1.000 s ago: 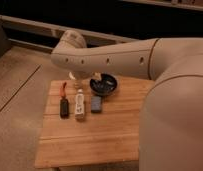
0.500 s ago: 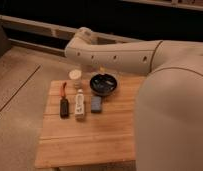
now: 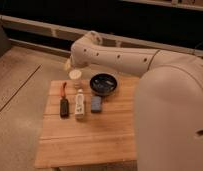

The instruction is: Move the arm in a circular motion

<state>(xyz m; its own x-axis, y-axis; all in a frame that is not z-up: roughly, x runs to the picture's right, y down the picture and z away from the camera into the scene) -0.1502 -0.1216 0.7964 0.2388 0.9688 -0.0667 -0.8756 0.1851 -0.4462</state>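
The arm [image 3: 125, 60] is a thick cream-white tube with small dark screw holes. It reaches from the large rounded segment at the right [image 3: 170, 120] across the back of the wooden table [image 3: 85, 142] to a bulbous joint [image 3: 86, 47] at the upper left. The joint hangs above a small pale cup [image 3: 75, 76]. A short pale part [image 3: 68, 64] pokes out below the joint at the table's far left corner. The gripper is hidden behind the joint.
On the table stand a black bowl [image 3: 103, 83], a white bottle, a small blue object [image 3: 96, 103] and a black brush with a red handle [image 3: 64, 100]. Grey floor lies to the left, and a dark wall with a rail runs behind.
The arm's joint has swung to the right over the back of the table and dropped slightly. The things on the table have not moved.
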